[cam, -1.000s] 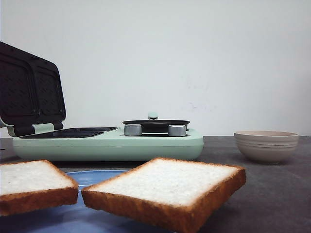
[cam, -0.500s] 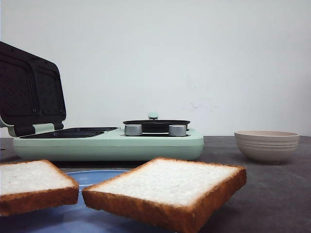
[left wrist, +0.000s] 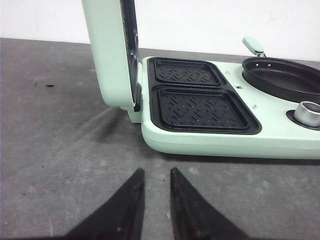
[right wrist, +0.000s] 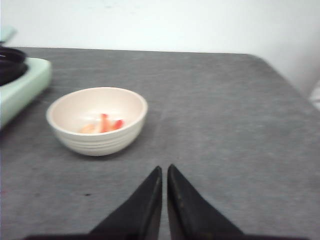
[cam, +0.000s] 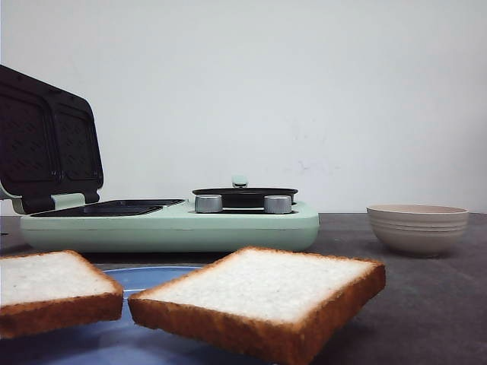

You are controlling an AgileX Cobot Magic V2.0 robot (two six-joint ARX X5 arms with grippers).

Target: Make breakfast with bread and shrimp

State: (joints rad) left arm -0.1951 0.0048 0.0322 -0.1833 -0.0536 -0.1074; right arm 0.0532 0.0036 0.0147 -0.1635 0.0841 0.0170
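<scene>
Two slices of white bread lie on a blue plate [cam: 144, 277] at the near edge of the front view: one in the middle [cam: 262, 293], one at the left [cam: 46, 280]. Red-orange shrimp [right wrist: 106, 123] lie in a cream bowl [right wrist: 95, 140], which also shows at the right of the front view [cam: 417, 228]. My left gripper [left wrist: 156, 170] is slightly open and empty, over the table just in front of the mint-green breakfast maker [left wrist: 210, 142]. My right gripper [right wrist: 164, 167] is shut and empty, a short way from the bowl. Neither gripper shows in the front view.
The breakfast maker [cam: 175, 228] stands behind the plate with its lid [cam: 46, 144] raised over two dark grill plates [left wrist: 200, 107]. A black pan [left wrist: 285, 80] sits on its right half, behind two metal knobs [cam: 208, 203]. The table's right edge [right wrist: 295, 90] lies beyond the bowl.
</scene>
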